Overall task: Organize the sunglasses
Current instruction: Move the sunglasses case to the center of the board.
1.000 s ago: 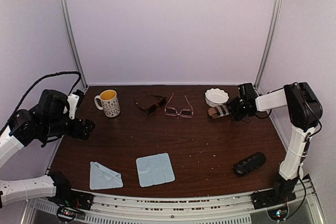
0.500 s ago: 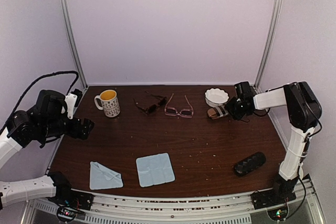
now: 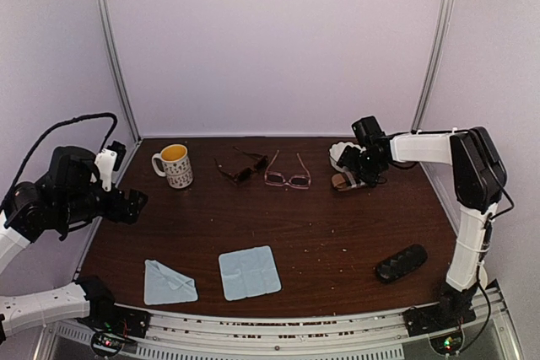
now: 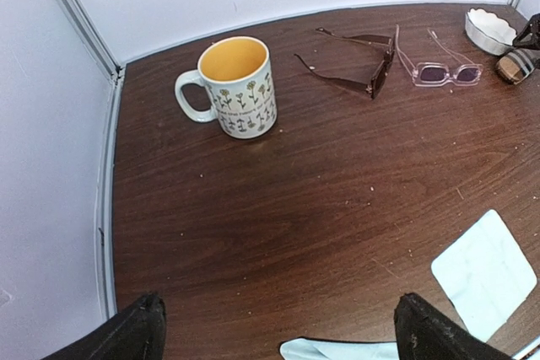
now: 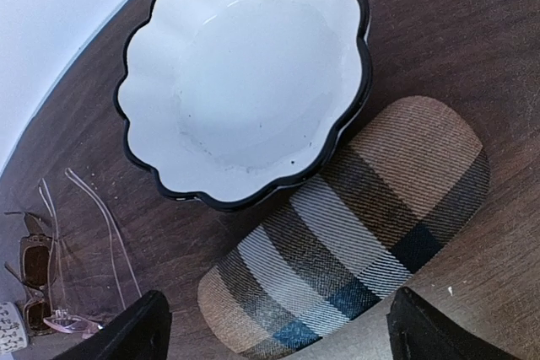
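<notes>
One brown bench (image 3: 337, 233) carries everything. My two arms reach over it, the left arm (image 3: 59, 200) at the left edge and the right arm (image 3: 430, 147) stretched to the far right corner.

My left jaws are spread wide with nothing between them; both fingertips (image 4: 135, 330) sit at the bottom corners of my left wrist view, above bare wood. My right jaws are spread wide too. They hang over the plaid case (image 5: 354, 233) and pinch nothing, with the fingertips (image 5: 148, 326) standing clear of it on either side.

Two pale blue cloths (image 3: 249, 272) lie near the front edge, one flat and square, the other folded to a triangle left of it. One flowered mug (image 4: 240, 90) with a yellow inside stands upright at the far left. One white scalloped bowl (image 5: 245, 82) sits at the far right, and the tan plaid case lies right against its rim. There are two cases in all: the second, the black case (image 3: 401, 263), lies well apart at the front right.

There are two pairs of glasses, both in the far middle between the mug and the bowl. The dark sunglasses (image 4: 359, 73) lie with their temples unfolded. The pink pair (image 4: 445, 72) is just beside them on the bowl's side, its temples pointing at the back wall
</notes>
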`<action>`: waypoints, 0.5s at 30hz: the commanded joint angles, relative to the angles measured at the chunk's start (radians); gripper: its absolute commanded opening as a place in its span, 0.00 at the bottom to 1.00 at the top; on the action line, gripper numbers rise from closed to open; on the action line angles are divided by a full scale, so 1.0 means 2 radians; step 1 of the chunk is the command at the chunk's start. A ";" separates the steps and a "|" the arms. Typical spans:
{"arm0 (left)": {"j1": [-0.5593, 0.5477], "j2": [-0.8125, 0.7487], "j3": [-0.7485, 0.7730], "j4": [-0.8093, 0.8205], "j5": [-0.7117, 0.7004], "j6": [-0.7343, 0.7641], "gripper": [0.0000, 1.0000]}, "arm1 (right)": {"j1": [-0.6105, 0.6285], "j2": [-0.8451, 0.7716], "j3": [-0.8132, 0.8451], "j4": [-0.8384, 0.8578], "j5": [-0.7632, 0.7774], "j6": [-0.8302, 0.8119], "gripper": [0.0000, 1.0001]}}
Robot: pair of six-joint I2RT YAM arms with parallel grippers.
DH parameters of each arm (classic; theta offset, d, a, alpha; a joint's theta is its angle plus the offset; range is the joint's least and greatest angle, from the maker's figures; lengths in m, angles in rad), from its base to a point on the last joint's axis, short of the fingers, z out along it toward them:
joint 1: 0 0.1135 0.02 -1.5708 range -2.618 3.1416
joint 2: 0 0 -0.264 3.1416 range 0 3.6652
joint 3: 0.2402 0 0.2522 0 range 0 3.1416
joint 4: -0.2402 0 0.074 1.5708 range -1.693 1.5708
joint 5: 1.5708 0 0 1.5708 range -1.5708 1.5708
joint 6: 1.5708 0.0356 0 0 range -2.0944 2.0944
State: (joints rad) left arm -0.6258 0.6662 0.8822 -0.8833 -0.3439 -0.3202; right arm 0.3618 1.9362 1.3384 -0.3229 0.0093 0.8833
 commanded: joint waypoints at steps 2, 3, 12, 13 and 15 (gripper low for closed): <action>-0.002 -0.006 -0.005 0.023 0.005 0.001 0.98 | 0.014 0.025 0.043 -0.072 0.065 -0.016 0.97; -0.003 -0.006 -0.005 0.023 0.005 0.002 0.98 | 0.015 0.027 0.046 -0.077 0.072 -0.015 1.00; -0.002 -0.006 -0.008 0.027 0.011 0.006 0.98 | 0.023 0.067 0.092 -0.131 0.096 -0.009 1.00; -0.002 -0.007 -0.007 0.027 0.013 0.006 0.98 | 0.024 0.073 0.101 -0.138 0.096 -0.010 1.00; -0.002 -0.008 -0.008 0.028 0.014 0.007 0.98 | 0.025 0.085 0.112 -0.145 0.099 -0.012 1.00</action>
State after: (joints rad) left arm -0.6258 0.6590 0.8768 -0.8806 -0.3328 -0.3195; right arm 0.3992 2.0647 1.5036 -0.5377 0.1478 0.8631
